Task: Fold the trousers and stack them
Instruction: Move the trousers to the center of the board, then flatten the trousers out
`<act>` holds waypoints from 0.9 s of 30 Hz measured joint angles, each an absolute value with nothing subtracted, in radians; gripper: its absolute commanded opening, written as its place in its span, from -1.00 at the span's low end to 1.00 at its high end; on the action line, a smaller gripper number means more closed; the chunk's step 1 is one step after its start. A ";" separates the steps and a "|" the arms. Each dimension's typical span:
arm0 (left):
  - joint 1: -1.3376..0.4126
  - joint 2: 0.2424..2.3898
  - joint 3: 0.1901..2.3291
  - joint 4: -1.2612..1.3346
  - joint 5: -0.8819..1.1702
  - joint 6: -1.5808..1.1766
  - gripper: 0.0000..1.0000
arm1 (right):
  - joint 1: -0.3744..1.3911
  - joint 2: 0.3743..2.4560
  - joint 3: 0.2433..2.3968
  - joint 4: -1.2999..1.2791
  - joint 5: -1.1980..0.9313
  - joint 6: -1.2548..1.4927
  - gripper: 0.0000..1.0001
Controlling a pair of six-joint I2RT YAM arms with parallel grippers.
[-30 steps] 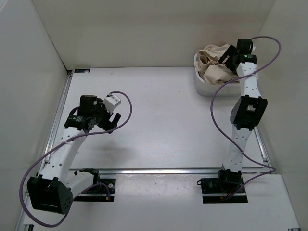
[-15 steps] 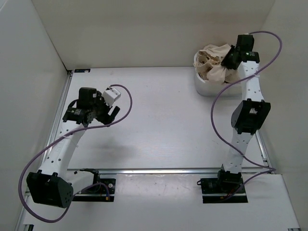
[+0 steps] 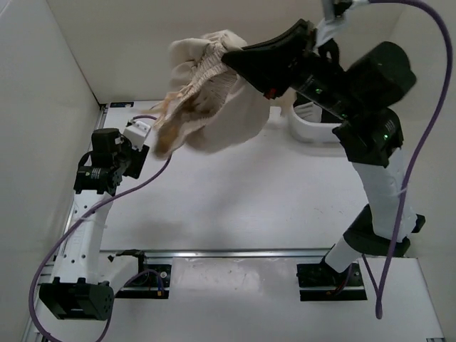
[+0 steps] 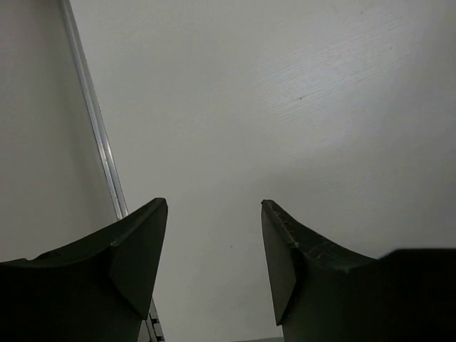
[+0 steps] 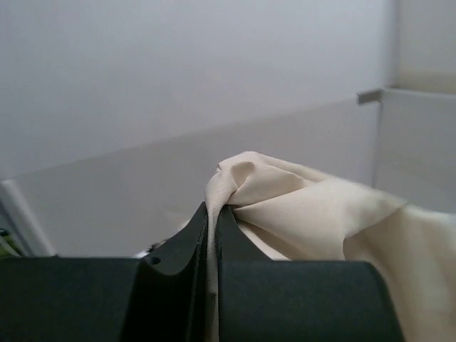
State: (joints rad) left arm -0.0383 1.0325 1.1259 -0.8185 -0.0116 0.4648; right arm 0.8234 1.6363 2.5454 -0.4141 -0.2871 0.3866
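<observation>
The beige trousers point(image 3: 206, 92) hang bunched in the air above the back left of the table, clear of its surface. My right gripper point(image 3: 229, 55) is raised high and shut on a fold of them. In the right wrist view a ridge of the cloth point(image 5: 306, 206) bulges out from between the pressed fingertips of that gripper point(image 5: 211, 210). My left gripper point(image 3: 140, 152) is low at the left side, below and left of the hanging cloth, apart from it. Seen from the left wrist, this gripper point(image 4: 212, 205) is open over bare table, with nothing between its fingers.
A white basket point(image 3: 313, 128) stands at the back right of the table, partly hidden by the right arm. A metal rail point(image 4: 100, 135) runs along the table's left edge beside the wall. White walls close in the left, back and right sides.
The right gripper shut on the trousers in the basket, then lifted them out and swung them up and left. The left arm drew back toward the left rail, its jaws narrower.
</observation>
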 measured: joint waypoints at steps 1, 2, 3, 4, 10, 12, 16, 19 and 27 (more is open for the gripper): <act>-0.031 1.021 1.133 -0.820 -0.012 0.455 0.35 | 0.846 1.623 2.545 -0.381 -0.317 0.399 -1.00; -0.027 1.012 1.141 -0.822 -0.011 0.445 0.37 | 0.851 1.607 2.532 -0.352 -0.325 0.413 -1.00; -0.023 1.001 1.151 -0.822 -0.012 0.439 0.41 | 0.847 1.581 2.498 -0.330 -0.314 0.423 -1.00; -0.020 0.990 1.162 -0.823 -0.014 0.434 0.41 | 0.841 1.555 2.448 -0.317 -0.285 0.433 -1.00; -0.015 0.943 1.240 -0.846 -0.075 0.408 0.59 | 0.828 1.518 2.110 -0.358 -0.026 0.474 -1.00; -0.012 0.937 1.262 -0.859 -0.100 0.410 0.62 | 0.809 1.571 2.029 -0.413 0.052 0.496 -1.00; -0.009 0.928 1.276 -0.882 -0.132 0.433 0.72 | 0.718 1.661 1.750 -0.524 0.136 0.592 0.02; -0.009 0.967 1.326 -0.941 -0.124 0.457 0.78 | 0.621 1.657 1.524 -0.632 0.188 0.632 0.99; -0.009 1.132 1.370 -1.123 -0.105 0.559 0.54 | 0.603 1.401 1.351 -0.702 0.226 0.441 0.99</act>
State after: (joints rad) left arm -0.0086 1.1316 1.3701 -1.1233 -0.1055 0.5591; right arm 0.6033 1.4006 1.3506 -0.7025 0.2260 0.4412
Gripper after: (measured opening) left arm 0.773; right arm 0.994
